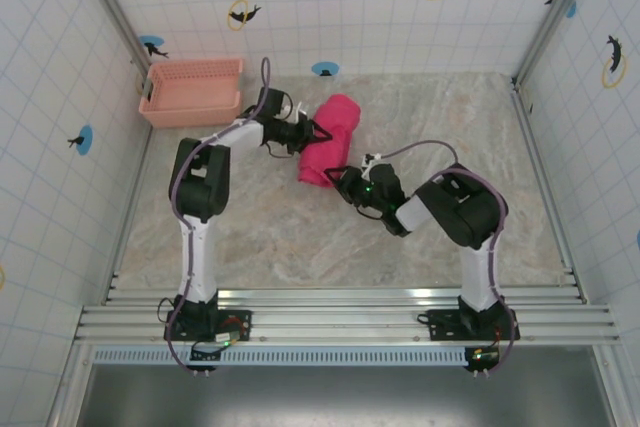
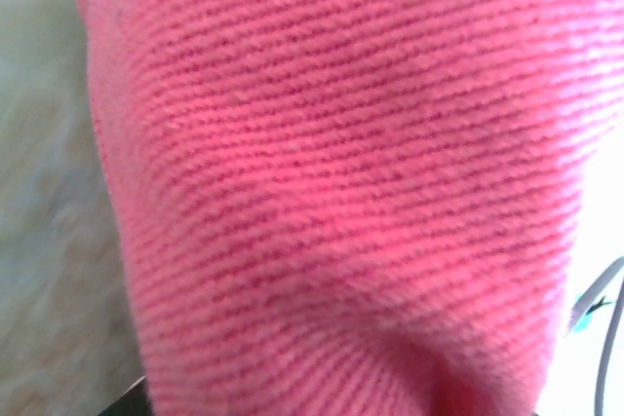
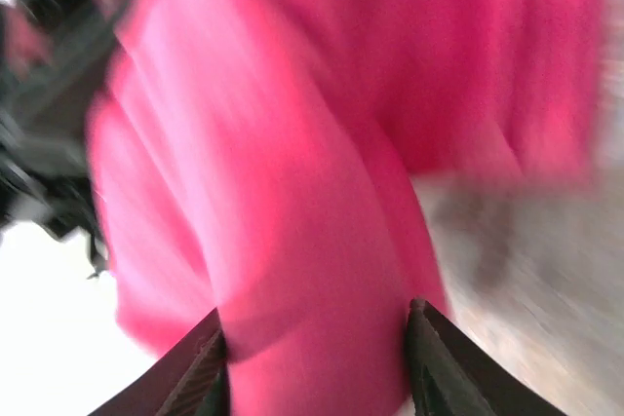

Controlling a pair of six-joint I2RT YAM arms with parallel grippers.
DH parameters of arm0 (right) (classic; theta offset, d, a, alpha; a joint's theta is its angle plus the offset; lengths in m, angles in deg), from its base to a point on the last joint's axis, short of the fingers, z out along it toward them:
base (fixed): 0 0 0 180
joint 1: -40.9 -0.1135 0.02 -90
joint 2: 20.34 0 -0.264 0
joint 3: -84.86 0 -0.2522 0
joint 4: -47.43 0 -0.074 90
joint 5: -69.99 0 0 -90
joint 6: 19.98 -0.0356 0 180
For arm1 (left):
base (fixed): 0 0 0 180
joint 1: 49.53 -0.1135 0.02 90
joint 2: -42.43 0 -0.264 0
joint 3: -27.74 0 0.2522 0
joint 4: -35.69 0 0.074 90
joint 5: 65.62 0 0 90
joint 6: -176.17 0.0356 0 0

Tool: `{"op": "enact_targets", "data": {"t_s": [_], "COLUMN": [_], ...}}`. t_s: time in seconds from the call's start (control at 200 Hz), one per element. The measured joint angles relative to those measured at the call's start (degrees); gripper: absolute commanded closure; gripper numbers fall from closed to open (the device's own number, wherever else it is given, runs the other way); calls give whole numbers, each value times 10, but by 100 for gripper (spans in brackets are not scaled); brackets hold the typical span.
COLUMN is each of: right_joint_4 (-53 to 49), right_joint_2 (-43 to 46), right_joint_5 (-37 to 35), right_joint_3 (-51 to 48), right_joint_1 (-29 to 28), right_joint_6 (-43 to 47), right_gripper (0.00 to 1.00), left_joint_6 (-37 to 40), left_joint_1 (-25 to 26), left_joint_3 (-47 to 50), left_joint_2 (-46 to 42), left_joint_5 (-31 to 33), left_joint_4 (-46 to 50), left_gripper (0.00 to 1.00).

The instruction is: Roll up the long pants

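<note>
Long pants (image 1: 330, 140) sit rolled up toward the back of the counter (image 1: 300, 237), right jaws apart round the near end, left jaws at its side (can't tell if clamped), so imo back out slow w/o snagging a layer.

The long pants (image 2: 341, 192) are looming right up close, diagonal weave showing sharply; the pale counter (image 2: 39, 241) is peeking in, blurred, at left, and a thin cable (image 2: 606, 348) is trailing lower right.

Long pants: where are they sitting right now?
In the top view the long pants lie rolled mid-table toward the back, between the left pincer and right pincer, right of the pink basket.
</note>
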Motion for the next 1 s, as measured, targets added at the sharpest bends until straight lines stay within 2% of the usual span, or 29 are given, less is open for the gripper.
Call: {"op": "enact_targets", "data": {"t_s": [0.065,0.24,0.395,0.766,0.896,1.001], "right_joint_4": [-58,-103,-121,-80,-83,-99], "right_joint_2": [31,98,111,99,104,114], "right_joint_5": [11,28,30,41,41,41], "right_joint_3": [-49,-110,-115,-132,-136,-136], "right_joint_1": [-8,-7,-2,3,3,4], "right_joint_6": [33,104,143,168,174,179], "right_gripper": [50,49,49,49,49,49], "left_joint_6": [-44,-112,-139,-190,-209,-250], "left_joint_1": [-11,-76,-135,-242,-266,-274], "left_joint_3": [-54,-174,-182,-128,-137,-159], "left_joint_2": [0,-8,-26,-18,12,73], "left_joint_5": [11,50,100,216,247,274], "left_joint_4": [-24,-119,-162,-209,-249,-302], "left_gripper": [100,100,100,100,100,100]}}
